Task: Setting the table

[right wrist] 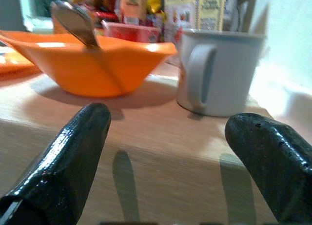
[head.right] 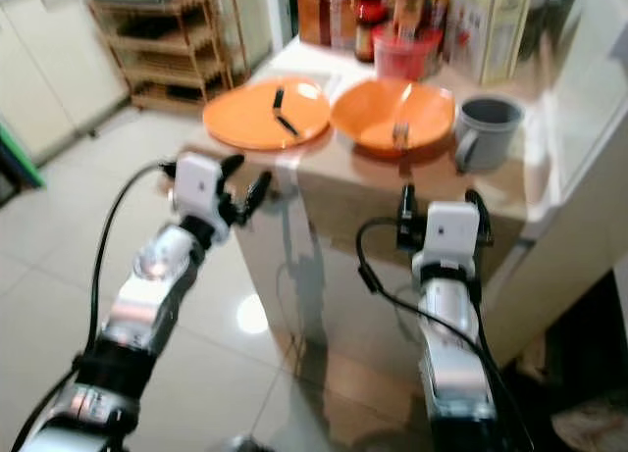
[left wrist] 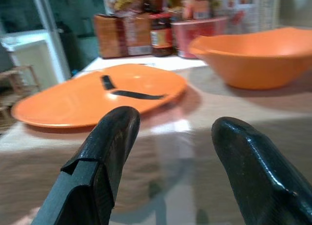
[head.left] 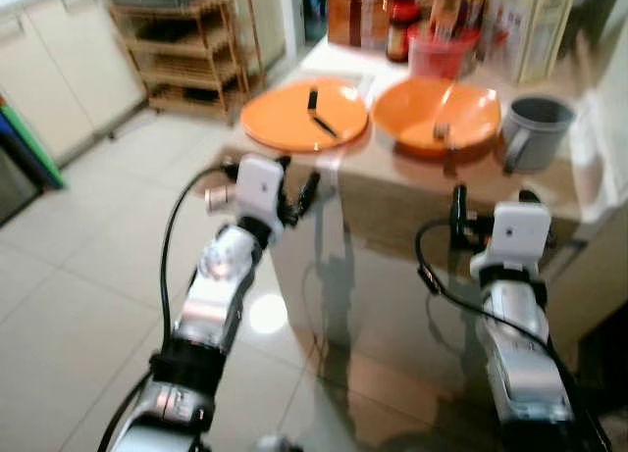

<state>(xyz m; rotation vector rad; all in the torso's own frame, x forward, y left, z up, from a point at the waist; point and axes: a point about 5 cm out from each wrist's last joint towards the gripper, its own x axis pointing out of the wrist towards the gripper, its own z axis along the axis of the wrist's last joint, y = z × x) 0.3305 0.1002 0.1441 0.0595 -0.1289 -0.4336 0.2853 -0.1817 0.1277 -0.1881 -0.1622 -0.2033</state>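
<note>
Reaching well probably means keeping the left gripper point(head.left: 299, 192), spread wide short of the table point(head.left: 412, 182) edge, level with the orange plate point(head.left: 294, 119) carrying a dark utensil point(head.left: 323, 125), while the right gripper point(right wrist: 170, 152), equally wide, faces the orange bowl point(right wrist: 92, 59) holding a spoon point(right wrist: 73, 22) beside the apparently empty grey mug point(right wrist: 219, 69).

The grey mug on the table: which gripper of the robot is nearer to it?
The right. The right gripper hovers open at the table's near edge, just short of the grey mug. The left gripper is open farther away, before the orange plate.
</note>
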